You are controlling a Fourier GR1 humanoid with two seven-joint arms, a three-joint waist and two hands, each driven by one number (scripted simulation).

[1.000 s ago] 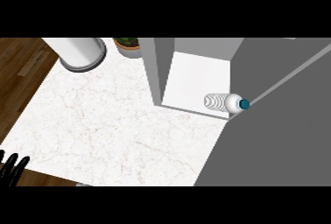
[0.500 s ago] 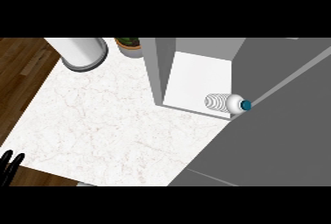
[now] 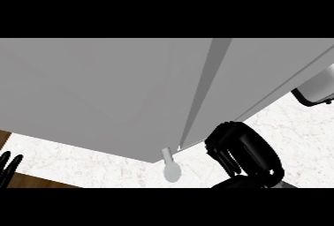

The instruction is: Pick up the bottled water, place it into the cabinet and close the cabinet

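Note:
The grey cabinet (image 3: 111,92) fills most of the head view. Its single door, hinged at the right, stands partway open and hides the inside. A pale handle (image 3: 171,165) sticks out below the door's lower edge. The bottled water is nowhere visible. My right hand (image 3: 246,156) is at the lower right, just right of the handle. Its fingers are curled, its knuckles lie against the door's lower corner, and nothing shows inside it. My left hand (image 3: 8,167) rests at the lower left edge, fingers straight and pointing up.
White marble counter (image 3: 78,161) shows below the cabinet and at the right. A white object with a dark rim (image 3: 317,90) stands at the right edge. Brown wooden floor (image 3: 32,182) borders the counter at the lower left.
The cabinet stood open with the bottle lying inside it; now its door has swung partway shut and hides the bottle. The door has swung to the left, and my right hand has come into view.

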